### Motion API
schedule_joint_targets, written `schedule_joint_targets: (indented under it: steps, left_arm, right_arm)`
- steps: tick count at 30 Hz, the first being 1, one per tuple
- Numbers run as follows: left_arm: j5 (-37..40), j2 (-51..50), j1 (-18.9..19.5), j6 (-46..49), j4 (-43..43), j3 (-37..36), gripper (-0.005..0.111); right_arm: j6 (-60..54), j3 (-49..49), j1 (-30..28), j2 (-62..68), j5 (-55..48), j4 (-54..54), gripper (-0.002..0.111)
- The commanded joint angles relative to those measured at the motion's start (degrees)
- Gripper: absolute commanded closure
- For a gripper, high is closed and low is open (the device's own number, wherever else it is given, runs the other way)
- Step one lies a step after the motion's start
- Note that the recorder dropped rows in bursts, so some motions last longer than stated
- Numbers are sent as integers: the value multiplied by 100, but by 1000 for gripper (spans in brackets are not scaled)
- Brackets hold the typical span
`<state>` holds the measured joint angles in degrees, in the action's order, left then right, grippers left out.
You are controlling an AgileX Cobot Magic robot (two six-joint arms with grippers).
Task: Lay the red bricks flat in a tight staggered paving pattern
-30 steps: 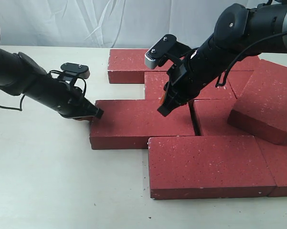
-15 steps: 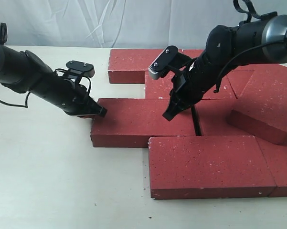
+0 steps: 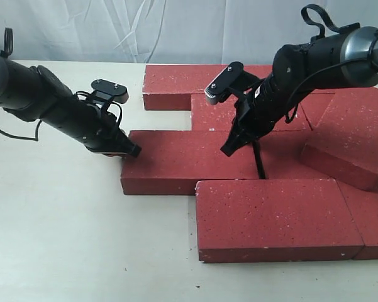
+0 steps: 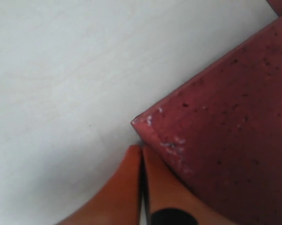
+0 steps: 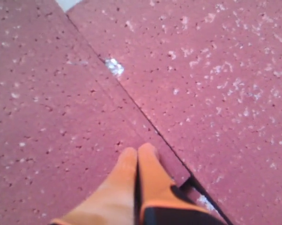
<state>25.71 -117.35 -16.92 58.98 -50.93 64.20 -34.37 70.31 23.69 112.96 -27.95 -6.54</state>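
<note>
Several red bricks lie flat in staggered rows on the pale table (image 3: 63, 239). The middle brick (image 3: 182, 163) has a dark gap (image 3: 260, 165) at its right end. My left gripper (image 3: 133, 151) is shut, with its orange tips (image 4: 141, 149) against that brick's far left corner (image 4: 225, 117). My right gripper (image 3: 226, 151) is shut too. Its tips (image 5: 138, 151) rest on the brick's top (image 5: 47, 117) beside the seam with the neighbouring brick (image 5: 225, 70). At the far right, one brick (image 3: 352, 135) leans tilted on the others.
A large front brick (image 3: 277, 217) lies nearest the camera, with another (image 3: 371, 220) at its right. The back row brick (image 3: 176, 85) lies near a white curtain (image 3: 144, 25). Bare table extends left and in front.
Both arms have shifted a little to the right. The right gripper's tip has moved along the middle brick toward its right end. The middle brick has edged slightly right.
</note>
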Motion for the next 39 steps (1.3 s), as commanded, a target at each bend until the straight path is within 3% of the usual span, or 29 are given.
schedule_joint_targets:
  steps: [1, 12, 20, 39]
  left_arm:
    - [747, -123, -198, -5, -118, 25, 107]
    - [425, -123, -198, -5, -279, 25, 107]
    - [401, -123, -188, -5, -180, 25, 107]
    - [271, -123, 283, -155, -48, 25, 107]
  right_arm:
    - [178, -32, -32, -5, 314, 206, 109]
    - [406, -32, -20, -675, -741, -300, 109]
    - [464, -32, -32, -587, -412, 83, 109]
    - [465, -32, -32, -718, -322, -104, 109]
